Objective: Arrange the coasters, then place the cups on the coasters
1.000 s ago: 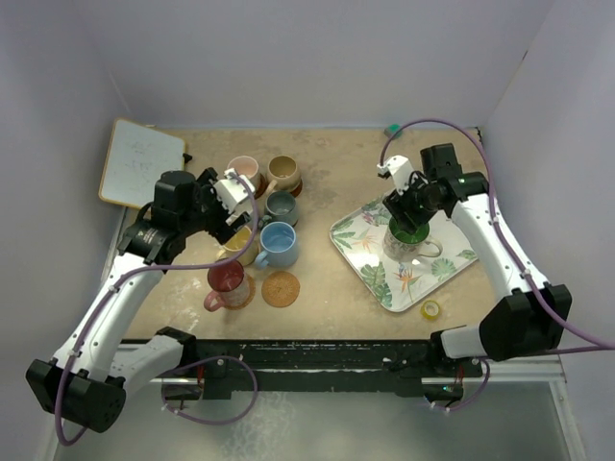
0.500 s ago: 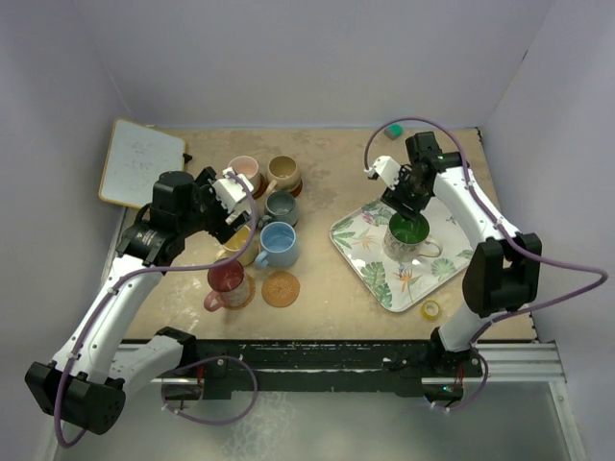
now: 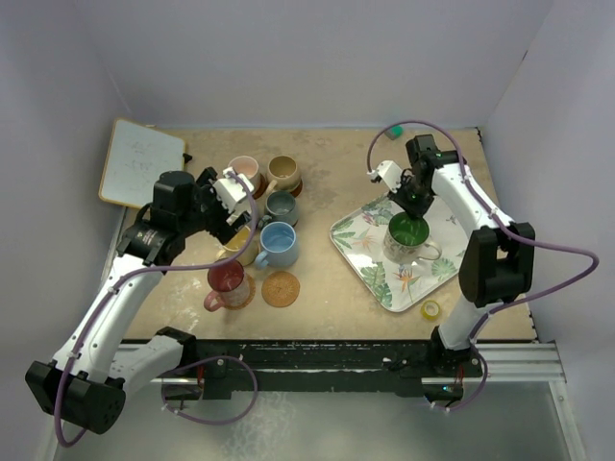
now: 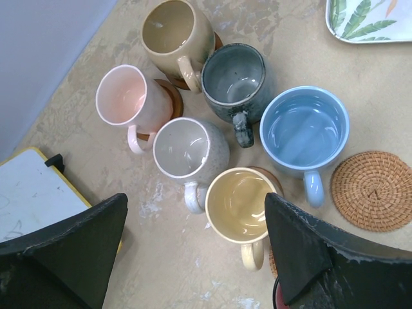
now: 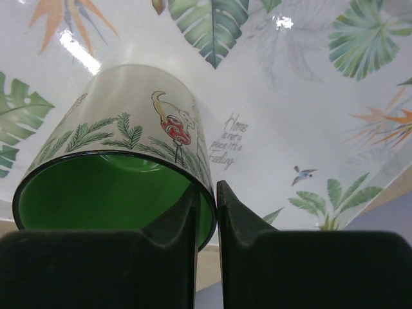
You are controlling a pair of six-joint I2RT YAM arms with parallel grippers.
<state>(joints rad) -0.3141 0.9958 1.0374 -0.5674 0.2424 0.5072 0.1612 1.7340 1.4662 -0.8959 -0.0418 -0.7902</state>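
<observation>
The green cup (image 3: 408, 232) stands on the leaf-patterned tray (image 3: 365, 254). My right gripper (image 3: 415, 206) is shut on its rim (image 5: 207, 193), one finger inside the green interior (image 5: 109, 193) and the other outside the wall. Left of centre, pink (image 4: 122, 96), tan (image 4: 170, 29), slate (image 4: 233, 76), grey (image 4: 187, 148), yellow (image 4: 239, 203) and light blue (image 4: 304, 129) cups cluster together, some on brown coasters (image 4: 172, 100). A red cup (image 3: 227, 279) sits nearer me. One woven coaster (image 4: 373, 190) lies bare. My left gripper (image 4: 194, 199) hovers open above the cluster.
A white board (image 3: 141, 161) lies at the far left. A small yellow tape roll (image 3: 431, 309) sits near the front edge beside the tray. A small green object (image 3: 394, 130) rests by the back wall. Walls close in on three sides.
My right gripper has gone from part open to shut on the green cup's rim, and the right arm's elbow has swung in. The left arm has not moved.
</observation>
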